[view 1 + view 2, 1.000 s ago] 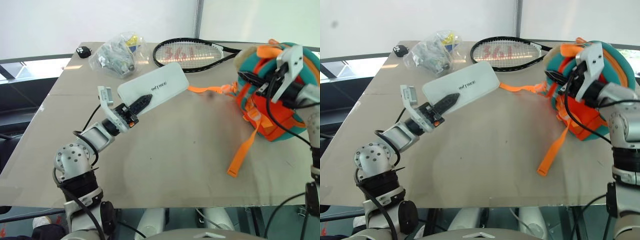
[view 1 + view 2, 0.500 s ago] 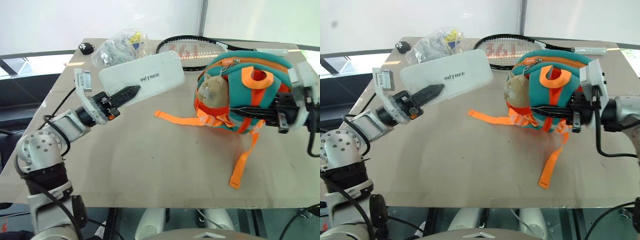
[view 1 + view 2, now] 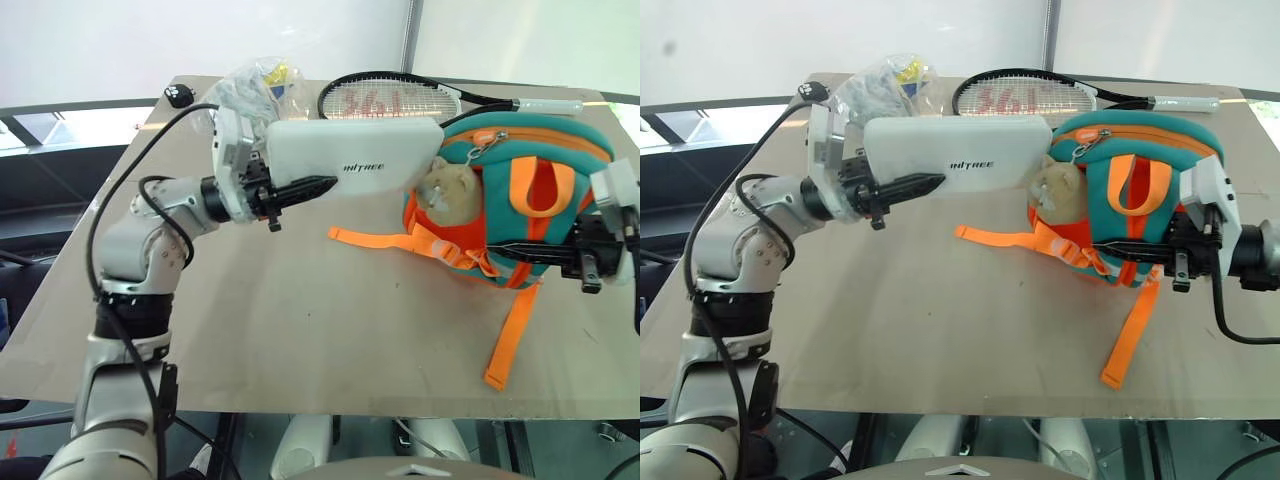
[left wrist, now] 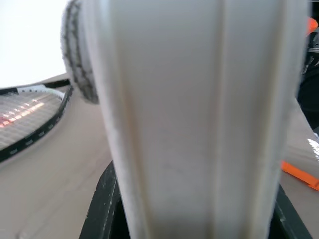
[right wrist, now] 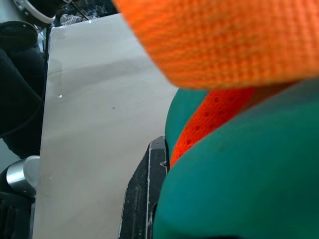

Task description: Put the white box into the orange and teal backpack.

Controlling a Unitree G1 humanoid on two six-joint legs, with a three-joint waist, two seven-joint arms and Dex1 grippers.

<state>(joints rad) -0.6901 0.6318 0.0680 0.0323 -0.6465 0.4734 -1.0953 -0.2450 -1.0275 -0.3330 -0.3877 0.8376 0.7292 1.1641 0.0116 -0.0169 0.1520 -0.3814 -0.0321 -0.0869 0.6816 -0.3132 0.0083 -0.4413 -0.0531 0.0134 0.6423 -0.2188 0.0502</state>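
A big tan desk [image 3: 300, 330] holds everything. At its far side lies a black tennis racket [image 3: 390, 98] with red marks on its strings. Left of the racket sits a clear plastic bag [image 3: 250, 85] of small things. A small black thing [image 3: 179, 96] lies at the far left corner.

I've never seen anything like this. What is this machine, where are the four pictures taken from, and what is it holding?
It is a humanoid robot with two arms. Two pictures come from its head, looking down over a table; the other two from cameras on its wrists. The left gripper holds a white box off the table, level. The right gripper is shut on an orange and teal backpack, which carries a tan plush toy. Behind lie a tennis racket and a clear bag of items.
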